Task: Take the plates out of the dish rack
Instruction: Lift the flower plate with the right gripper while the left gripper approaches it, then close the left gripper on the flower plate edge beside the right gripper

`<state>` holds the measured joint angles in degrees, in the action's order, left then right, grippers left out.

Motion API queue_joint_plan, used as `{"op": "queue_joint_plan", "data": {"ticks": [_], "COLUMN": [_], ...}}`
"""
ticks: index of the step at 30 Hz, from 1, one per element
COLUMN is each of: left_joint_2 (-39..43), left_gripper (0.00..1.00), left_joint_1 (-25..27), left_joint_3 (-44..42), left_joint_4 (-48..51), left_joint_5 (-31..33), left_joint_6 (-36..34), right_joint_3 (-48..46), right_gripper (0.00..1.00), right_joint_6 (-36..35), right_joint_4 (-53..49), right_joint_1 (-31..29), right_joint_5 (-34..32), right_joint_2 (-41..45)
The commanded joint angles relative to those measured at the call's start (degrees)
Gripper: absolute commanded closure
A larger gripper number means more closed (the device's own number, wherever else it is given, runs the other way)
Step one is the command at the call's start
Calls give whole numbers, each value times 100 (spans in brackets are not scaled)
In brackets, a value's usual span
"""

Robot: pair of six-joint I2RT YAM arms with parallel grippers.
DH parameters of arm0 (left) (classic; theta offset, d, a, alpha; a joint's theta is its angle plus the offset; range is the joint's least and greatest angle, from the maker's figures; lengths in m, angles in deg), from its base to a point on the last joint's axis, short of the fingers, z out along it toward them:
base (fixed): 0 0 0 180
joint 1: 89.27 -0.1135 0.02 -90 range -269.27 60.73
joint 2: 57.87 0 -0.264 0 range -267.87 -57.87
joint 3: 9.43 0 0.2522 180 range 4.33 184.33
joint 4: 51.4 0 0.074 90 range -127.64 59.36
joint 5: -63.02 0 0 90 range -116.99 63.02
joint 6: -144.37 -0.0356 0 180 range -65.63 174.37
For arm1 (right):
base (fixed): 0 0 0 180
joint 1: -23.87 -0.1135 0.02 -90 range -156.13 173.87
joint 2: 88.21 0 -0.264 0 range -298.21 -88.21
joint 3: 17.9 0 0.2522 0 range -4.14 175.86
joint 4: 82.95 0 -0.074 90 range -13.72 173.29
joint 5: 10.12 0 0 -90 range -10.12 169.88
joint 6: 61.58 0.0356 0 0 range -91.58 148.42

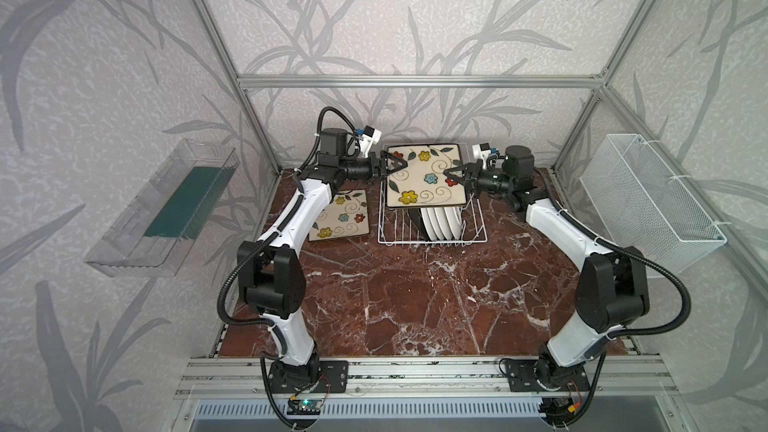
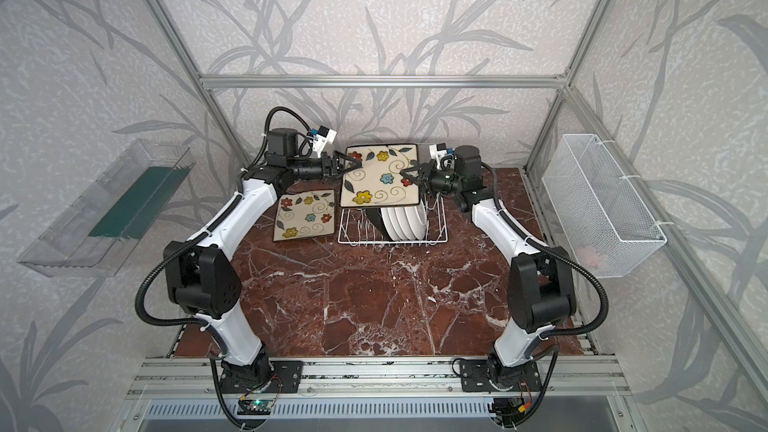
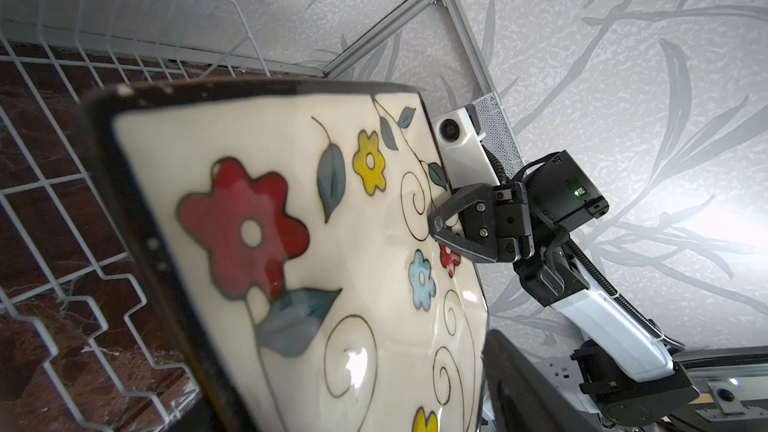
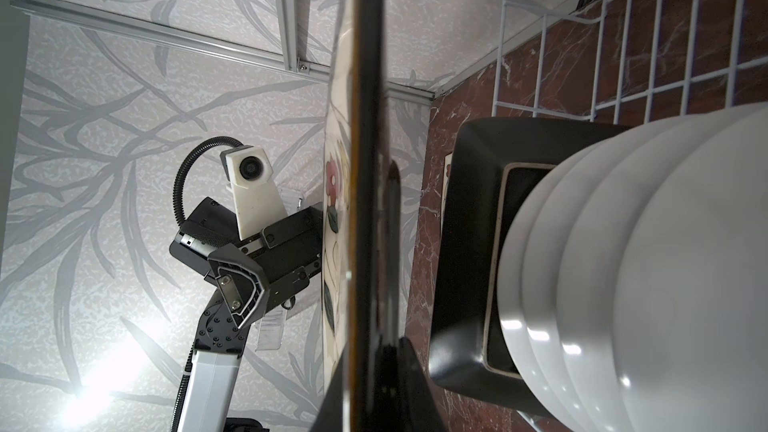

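L gripper [image 1: 399,164] is hanging open, fingers straddling left edge of flowered plate [image 1: 419,184], prob. not touching. Plate is hovering tilted above dish rack [image 1: 399,239], spanning arm to arm. R gripper [image 1: 451,174] is clamping its right edge.

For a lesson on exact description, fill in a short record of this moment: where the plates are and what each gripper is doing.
Lifted plate: square, flowered, held above the rack, face forward
Right gripper: shut on its right edge
Left gripper: open, jaws astride its left edge
In rack: four round plates, white, on edge; left of them a black-backed plate
On table: flat plate, flowered, face up, left of the rack
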<state>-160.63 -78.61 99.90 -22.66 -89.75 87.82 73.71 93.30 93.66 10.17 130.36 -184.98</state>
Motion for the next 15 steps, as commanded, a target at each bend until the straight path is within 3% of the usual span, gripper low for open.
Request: {"op": "queue_joint_plan", "data": {"ticks": [1,8,15], "left_joint_2": [-55,-47,-25], "left_gripper": [30,39,34], "left_joint_1": [68,81,86], "left_joint_3": [88,-109,-258], "left_joint_4": [-155,-759,-1324], "left_joint_5": [-330,-490,-761], "left_joint_6": [132,592,948], "right_joint_3": [431,231,55], "right_gripper": [100,100,100], "right_joint_6": [-102,-134,54], "right_joint_4": [751,1181,1824], "right_joint_1": [-13,-46,-55], "right_joint_5": [262,189,81], "right_joint_2": [138,166,155]}}
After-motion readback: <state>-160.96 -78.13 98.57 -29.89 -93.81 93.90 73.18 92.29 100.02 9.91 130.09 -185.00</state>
